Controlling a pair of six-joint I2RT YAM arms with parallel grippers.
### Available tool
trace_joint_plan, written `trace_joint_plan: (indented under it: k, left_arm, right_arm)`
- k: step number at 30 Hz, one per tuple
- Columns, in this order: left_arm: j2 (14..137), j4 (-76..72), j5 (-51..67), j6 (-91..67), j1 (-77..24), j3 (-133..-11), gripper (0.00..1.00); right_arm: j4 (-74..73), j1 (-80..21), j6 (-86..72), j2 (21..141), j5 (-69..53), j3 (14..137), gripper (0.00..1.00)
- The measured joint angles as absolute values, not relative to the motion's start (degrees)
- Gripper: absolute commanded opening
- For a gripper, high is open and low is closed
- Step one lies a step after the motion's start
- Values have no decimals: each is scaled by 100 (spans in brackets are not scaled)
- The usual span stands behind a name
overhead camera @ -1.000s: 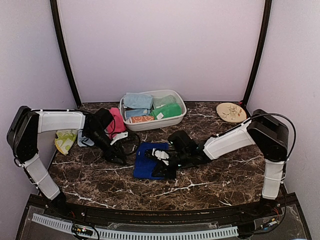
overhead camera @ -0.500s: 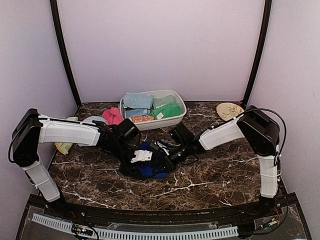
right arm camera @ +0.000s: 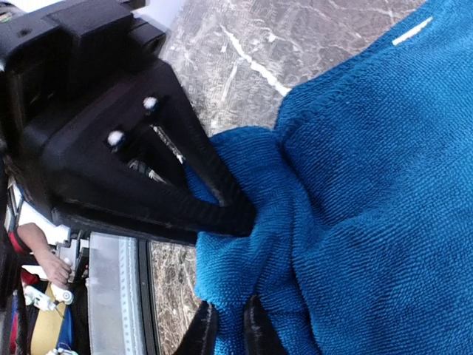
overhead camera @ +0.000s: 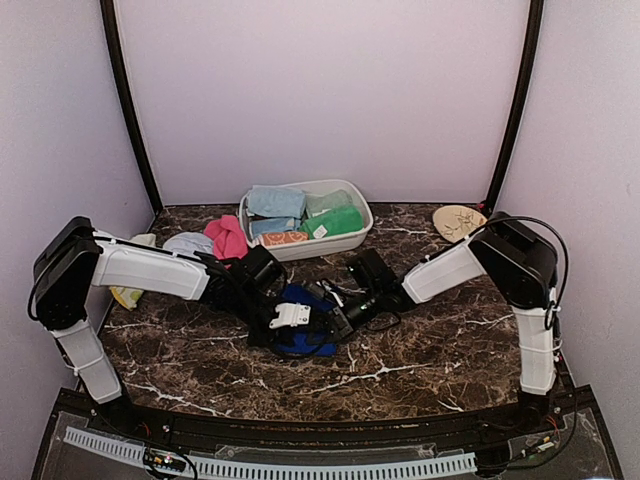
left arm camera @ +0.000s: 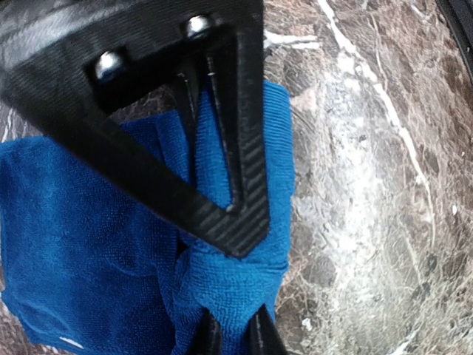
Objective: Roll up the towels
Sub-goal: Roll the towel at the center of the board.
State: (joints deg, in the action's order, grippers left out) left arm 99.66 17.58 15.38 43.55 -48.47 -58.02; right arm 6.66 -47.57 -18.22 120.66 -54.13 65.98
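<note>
Left fingers [left arm camera: 209, 336] and right fingers [right arm camera: 199, 334] each clenched on a bunched fold of the royal blue towel [left arm camera: 81, 244] lying mid tabletop [overhead camera: 420, 350]; best move both pinches level, even tension, turning the edge over tight.

The dark marble-patterned table [overhead camera: 420, 360] carries a white oval plastic tub [overhead camera: 320, 246], a round tan patterned plate [overhead camera: 458, 220], a royal blue terry towel [overhead camera: 300, 345] and, apparently, a soft pink towel [overhead camera: 225, 237].

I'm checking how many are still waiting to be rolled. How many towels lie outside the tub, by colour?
royal blue towel: 1
pink towel: 1
pale blue-grey towel: 1
yellow-green towel: 1
Total: 4
</note>
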Motion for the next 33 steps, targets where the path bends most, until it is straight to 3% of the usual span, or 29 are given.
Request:
trace_joint_plan:
  k: [4, 5, 6, 7, 16, 21, 26, 29, 33]
  left_arm:
    - [10103, 1837, 1979, 4259, -4619, -5913, 0]
    - [10165, 1903, 2134, 4226, -4543, -5972, 0]
    - [10243, 1999, 2327, 4189, -4453, -6062, 0]
    - [10326, 2097, 2499, 4152, -4368, -6156, 0]
    - [11104, 3131, 3887, 3986, -3826, -6982, 0]
    - [11310, 3787, 4379, 4147, -3743, -7212, 0]
    - [11406, 4469, 4711, 4294, -3754, -7212, 0]
    - [11500, 4613, 4768, 4281, -3752, -7236, 0]
    - [11712, 4753, 4768, 4134, -3745, -7454, 0]
  right_arm:
    - [1426, -4685, -2331, 11904, -5485, 6160, 46]
    - [1653, -4668, -2425, 11806, -5454, 6010, 60]
    - [1796, -4657, -2543, 11714, -5395, 5885, 92]
    - [1938, -4639, -2617, 11594, -5312, 5745, 99]
    - [1896, -4598, -2231, 10121, -3498, 4746, 100]
    - [1855, -4593, -1918, 8289, -1352, 3946, 100]
    - [3035, -4401, -2449, 6431, 897, 2757, 100]
    - [3234, -4425, -1992, 6420, 1190, 2644, 100]
    - [3190, -5601, -558, 6973, 1389, 2714, 97]
